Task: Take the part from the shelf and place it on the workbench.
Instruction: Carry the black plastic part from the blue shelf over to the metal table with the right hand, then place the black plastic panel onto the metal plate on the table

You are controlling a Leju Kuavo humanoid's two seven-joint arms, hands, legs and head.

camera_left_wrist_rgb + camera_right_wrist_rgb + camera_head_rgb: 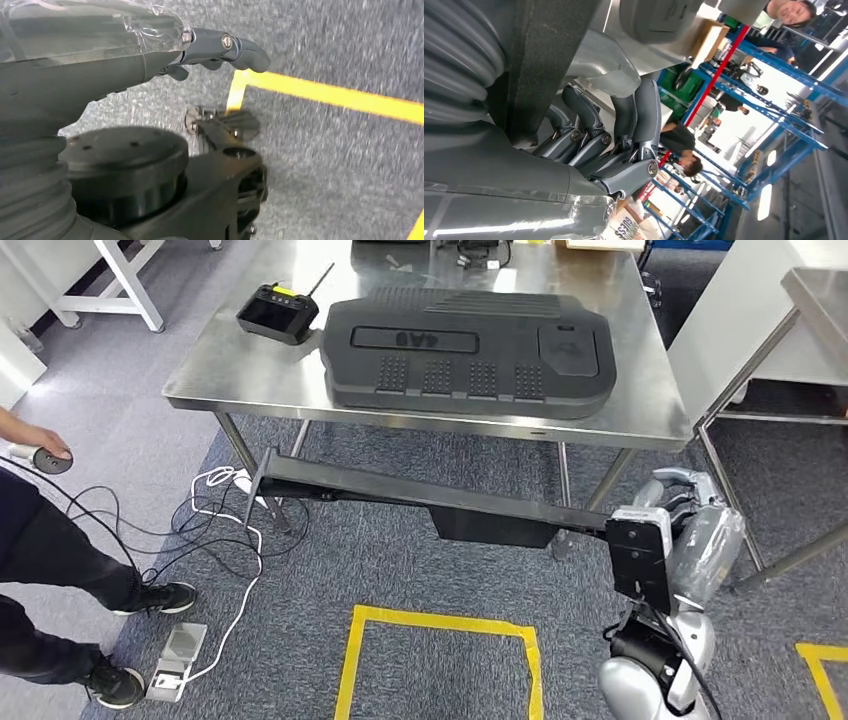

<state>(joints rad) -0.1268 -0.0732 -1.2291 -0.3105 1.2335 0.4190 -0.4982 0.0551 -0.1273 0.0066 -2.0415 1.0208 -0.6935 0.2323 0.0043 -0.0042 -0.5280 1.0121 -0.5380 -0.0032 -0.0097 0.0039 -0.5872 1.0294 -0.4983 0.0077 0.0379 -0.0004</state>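
My right hand [696, 532] grips one end of a long, flat black part [420, 498] at the lower right of the head view. The part stretches leftward, low in front of the steel workbench [250, 380] and below its top. In the right wrist view my fingers [624, 125] curl around the part's dark bar [549, 55]. My left hand [100, 65] hangs over the grey carpet, fingers stretched out, holding nothing.
A large black moulded panel [470, 345] and a black remote controller [278, 312] lie on the workbench. A person [40, 540] stands at the left holding a small device. Cables [215, 510], an open floor socket and yellow floor tape [440, 625] lie below. Another table [815, 300] stands right.
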